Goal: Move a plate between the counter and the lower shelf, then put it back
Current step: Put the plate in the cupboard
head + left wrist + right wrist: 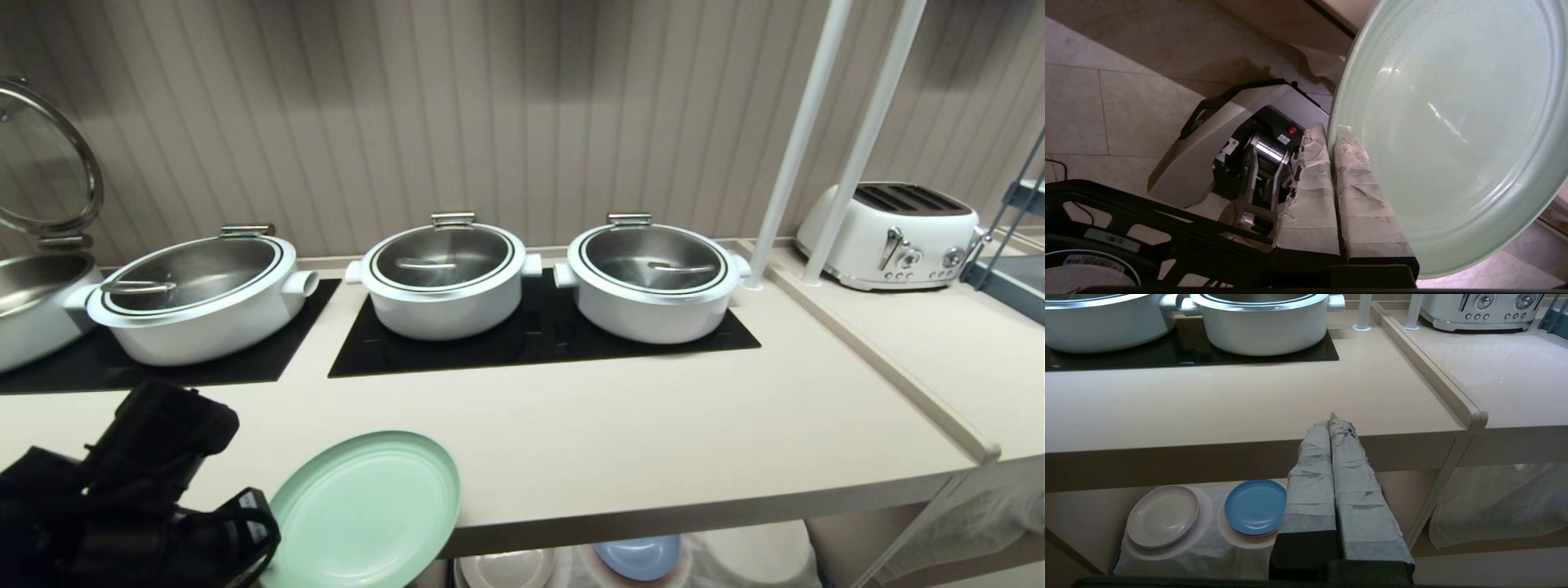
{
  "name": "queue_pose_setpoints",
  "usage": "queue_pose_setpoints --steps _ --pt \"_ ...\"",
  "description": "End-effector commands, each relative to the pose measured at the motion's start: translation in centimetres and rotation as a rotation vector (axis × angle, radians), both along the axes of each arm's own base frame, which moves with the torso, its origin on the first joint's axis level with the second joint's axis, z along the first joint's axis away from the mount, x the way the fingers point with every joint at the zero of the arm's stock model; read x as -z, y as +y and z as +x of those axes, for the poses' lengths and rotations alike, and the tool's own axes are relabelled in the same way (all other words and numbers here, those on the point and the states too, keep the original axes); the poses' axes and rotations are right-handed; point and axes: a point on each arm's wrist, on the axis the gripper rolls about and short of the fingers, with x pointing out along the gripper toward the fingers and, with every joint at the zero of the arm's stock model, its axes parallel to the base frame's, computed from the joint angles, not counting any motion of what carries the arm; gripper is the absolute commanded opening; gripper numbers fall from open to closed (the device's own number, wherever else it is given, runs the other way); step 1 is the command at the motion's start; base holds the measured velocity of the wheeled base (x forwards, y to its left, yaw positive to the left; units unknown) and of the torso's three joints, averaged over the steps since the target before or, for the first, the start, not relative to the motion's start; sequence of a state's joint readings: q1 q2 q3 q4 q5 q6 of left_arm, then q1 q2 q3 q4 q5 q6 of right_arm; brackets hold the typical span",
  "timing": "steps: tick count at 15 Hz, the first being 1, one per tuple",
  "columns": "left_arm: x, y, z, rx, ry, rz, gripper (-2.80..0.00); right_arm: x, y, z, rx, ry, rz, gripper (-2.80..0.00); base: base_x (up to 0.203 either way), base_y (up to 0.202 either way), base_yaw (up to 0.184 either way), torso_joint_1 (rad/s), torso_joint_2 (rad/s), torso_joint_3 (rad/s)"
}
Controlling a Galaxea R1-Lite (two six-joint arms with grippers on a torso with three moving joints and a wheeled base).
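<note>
L claw (1331, 134): both taped fingers (1310, 196) pinched on rim of mint-green plate (367, 510), low at L front of bench
plate: held tilted, in the air, over/in front of bench front edge; can't tell if it touches the edge
bench (620, 441): beige slab w/ black cooktop panels (539, 339); front strip bare near plate
pots: open-lid pot at far L (33, 302), then 3 white lidded pots (445, 278) in a row on the panels
lower shelf (1094, 510): under bench, white cloth (1208, 547); cream plate (1162, 516) to the L, blue plate (1255, 506) just beside it, apart
R claw (1333, 420): fingers pressed together, holding nothing, in front of bench edge, above shelf level
side slab: R of bench, white toaster (894, 233) at back; 2 white poles (804, 139) at the join
</note>
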State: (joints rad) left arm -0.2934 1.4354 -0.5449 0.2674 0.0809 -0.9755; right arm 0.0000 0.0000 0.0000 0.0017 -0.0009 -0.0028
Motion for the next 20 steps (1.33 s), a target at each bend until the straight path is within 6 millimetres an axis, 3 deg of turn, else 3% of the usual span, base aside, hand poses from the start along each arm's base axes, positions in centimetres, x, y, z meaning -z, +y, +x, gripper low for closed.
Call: queue_pose_setpoints --steps 1,10,20 --pt "-0.1 0.3 -1.1 0.016 -0.011 0.004 -2.80 0.0 0.0 0.0 0.001 0.000 0.000 -2.80 0.000 0.000 0.000 0.000 0.00 0.000" --pt "0.0 0.6 -3.8 0.129 -0.034 -0.024 -2.80 0.0 0.0 0.0 0.001 0.000 0.000 -2.80 0.000 0.000 0.000 0.000 0.00 0.000" --pt "0.1 0.6 -4.1 0.144 -0.031 -0.026 -2.80 0.0 0.0 0.0 0.001 0.000 0.001 -2.80 0.000 0.000 0.000 0.000 0.00 0.000"
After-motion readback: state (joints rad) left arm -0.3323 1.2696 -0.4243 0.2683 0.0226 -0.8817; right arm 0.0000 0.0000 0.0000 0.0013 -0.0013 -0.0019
